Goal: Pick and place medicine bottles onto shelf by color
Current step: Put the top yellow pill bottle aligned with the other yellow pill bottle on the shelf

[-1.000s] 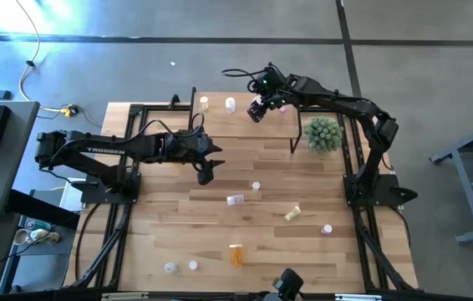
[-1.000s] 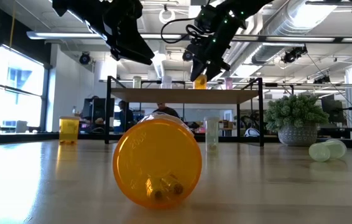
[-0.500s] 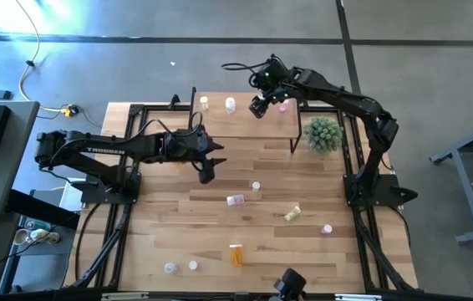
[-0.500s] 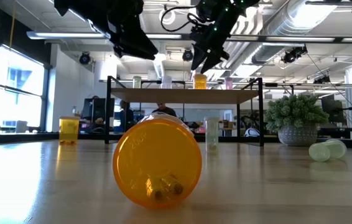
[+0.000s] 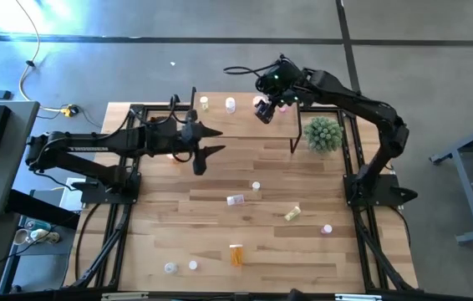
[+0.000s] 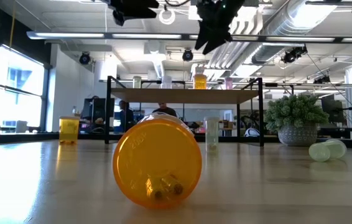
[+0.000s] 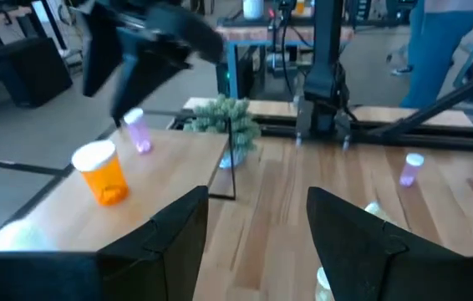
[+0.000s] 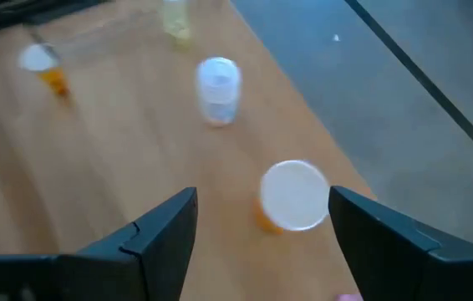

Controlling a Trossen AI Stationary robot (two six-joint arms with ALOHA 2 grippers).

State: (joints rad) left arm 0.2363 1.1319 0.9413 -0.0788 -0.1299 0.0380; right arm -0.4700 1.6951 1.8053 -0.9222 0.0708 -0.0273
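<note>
The shelf [image 5: 245, 125] stands at the table's far side. On its top stand a yellow bottle [image 5: 204, 103], a white one [image 5: 231, 104], an orange one [image 8: 291, 196] and a pink one [image 5: 283, 106]. My right gripper [image 5: 261, 109] hangs open above the orange bottle and clear of it, pointing slantwise down. My left gripper [image 5: 201, 159] is open and holds nothing. It hovers high over the table in front of the shelf's left part and points almost level toward the shelf. More medicine bottles lie or stand on the table, among them an orange one [image 5: 236, 253] lying on its side near the front.
A green spiky plant [image 5: 322, 134] stands right of the shelf. Loose bottles are scattered over the table's middle and near part: clear [image 5: 235, 200], yellow [image 5: 292, 213], pink [image 5: 327, 228], two white [image 5: 170, 267]. An orange bottle [image 6: 68, 129] stands near the shelf's left legs.
Both grippers have risen. My right gripper has gone up from around the orange bottle on the shelf, and the bottle stays standing there. My left gripper has lifted from in front of the shelf and tipped closer to level.
</note>
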